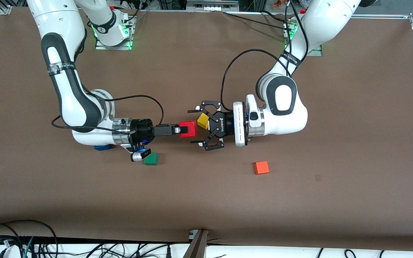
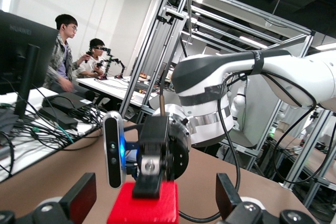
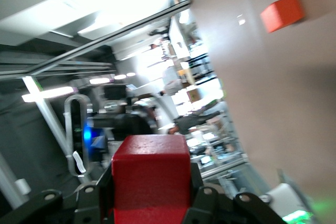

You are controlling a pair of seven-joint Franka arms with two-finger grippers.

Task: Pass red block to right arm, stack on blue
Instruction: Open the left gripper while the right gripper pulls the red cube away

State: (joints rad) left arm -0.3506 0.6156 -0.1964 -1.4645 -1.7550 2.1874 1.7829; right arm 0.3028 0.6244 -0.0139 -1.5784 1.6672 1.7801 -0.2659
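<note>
right claw [image 1: 176, 130] pinching red block [image 1: 188, 129] | left claw [image 1: 200, 125] spread, flanking block

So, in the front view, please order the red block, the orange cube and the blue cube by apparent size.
1. Red block, held up by the right gripper, so nearer the camera: unsure.
2. Orange cube, nearly alike.
3. Blue cube, mostly hidden under the right arm.

I see brown table [image 1: 353, 143] carrying 4 cubes. Orange cube [image 1: 261, 167] sits alone toward left arm's end. Green cube [image 1: 151, 158] lies toward right arm's end; blue cube [image 1: 101, 147] near it, partly hidden under arm. Yellow cube [image 1: 202, 121] farther from camera.
</note>
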